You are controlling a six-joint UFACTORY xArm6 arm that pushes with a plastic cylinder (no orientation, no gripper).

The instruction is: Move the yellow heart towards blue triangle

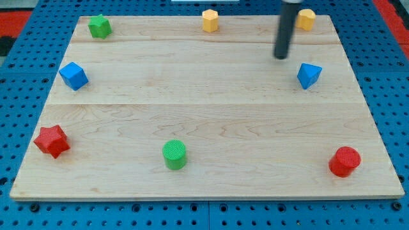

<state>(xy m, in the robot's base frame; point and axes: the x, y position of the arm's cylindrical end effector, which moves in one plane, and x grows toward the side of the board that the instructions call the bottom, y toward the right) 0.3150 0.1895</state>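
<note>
Camera view shows my wooden board lying on a blue perforated table, with my dark rod coming down from the view's top right. My tip is moving fast, low over the upper right part of the board; I carry no claw, only this bare rod, so there is nothing to open or close and nothing gripped. The yellow heart sits at the top right of the board, just up and to the right of my rod, close to it, though I cannot tell whether they touch. The blue triangle lies below the heart, a little to the right of and below my tip, apart from it. A yellow hexagon block stands at the top edge near the middle, well to the left of my tip. A green star-like block is at the top left corner, a blue cube at the left side, and a red star-like block lower on the left. A green cylinder stands near the bottom middle, and a red cylinder near the bottom right corner.
</note>
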